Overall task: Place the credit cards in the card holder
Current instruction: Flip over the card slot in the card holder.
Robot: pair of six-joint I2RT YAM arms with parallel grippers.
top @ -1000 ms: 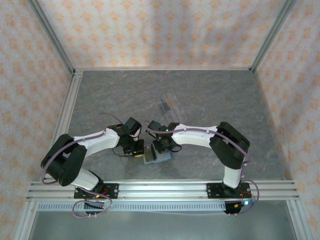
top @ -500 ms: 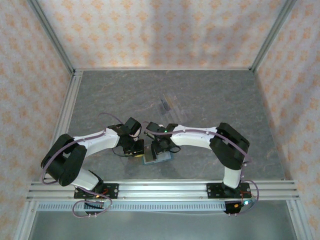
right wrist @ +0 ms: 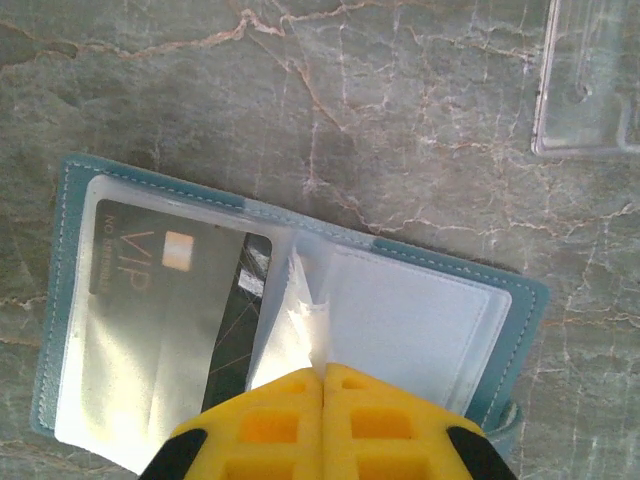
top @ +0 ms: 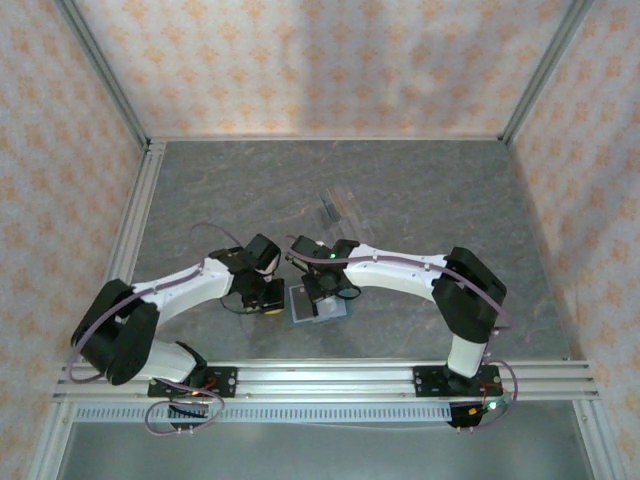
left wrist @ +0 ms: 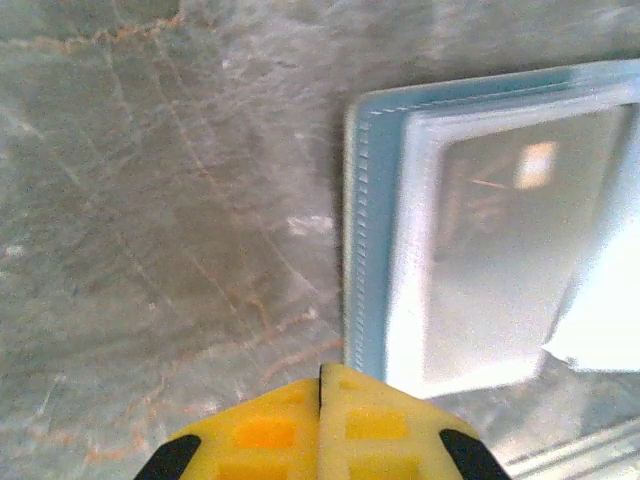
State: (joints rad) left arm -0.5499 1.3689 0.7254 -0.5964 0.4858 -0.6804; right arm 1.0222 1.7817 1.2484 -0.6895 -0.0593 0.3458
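Finds the card holder [right wrist: 410, 320] spread open and flat on the surface [right wrist: 400, 120], between the two claws and near the arms' bases, with the black card [right wrist: 170, 290] already tucked under the clear window of one pocket. Finds the right claw [right wrist: 322, 372] pressed together at the fold, touching a loose translucent sleeve leaf [right wrist: 303, 315]; cannot tell whether pinching it or merely resting against it. Finds the left claw [left wrist: 320, 372] together too, gripping nothing visible, just beside the holder's near corner. Could go wrong in several ways, by judgement: dragging or lifting the whole holder, with the leaf caught between closed fingers during a pull-away; creasing or tearing that thin leaf; nudging the light holder sideways with the left tips, so close to its edge; tugging the seated card part way out along with the sleeve. Through the right wrist camera, gets the card's pale lettering, the stitching and a corner of the clear rack [right wrist: 590, 90]. Through the left wrist camera, gets the narrow gap between yellow tips and holder edge. From above, loses such detail as too small, but gains the layout: both arms bent inward, rack farther back, well apart from the holder.
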